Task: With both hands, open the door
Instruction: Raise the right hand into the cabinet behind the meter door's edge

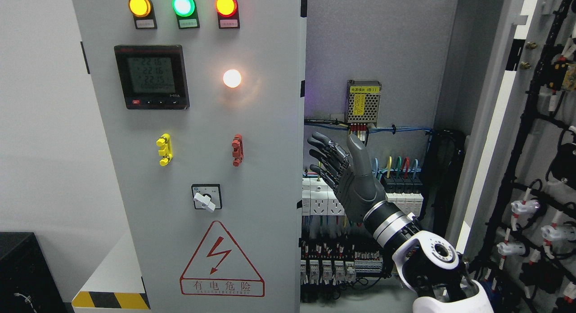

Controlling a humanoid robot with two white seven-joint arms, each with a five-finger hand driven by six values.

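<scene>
Reaching up from the lower right, right hand [344,169] hovering in the cabinet's open half, palm turned left, fingers [321,153] extended and slightly apart, thumb raised, gripping nothing. Facing the free edge of the left door [202,178], close beside it but not clearly touching. Left door sitting closed across the left half, carrying three lamps [182,5] glowing yellow, green and red, a meter [150,77], a lit white lamp [232,78], a yellow handle [164,149], a red handle [237,149], a rotary switch [206,197] and a warning triangle [222,259]. Right door [531,146] standing swung wide open at the right, showing wiring on its inner face. Behind the hand, showing a power supply [363,101], sockets and breakers.
</scene>
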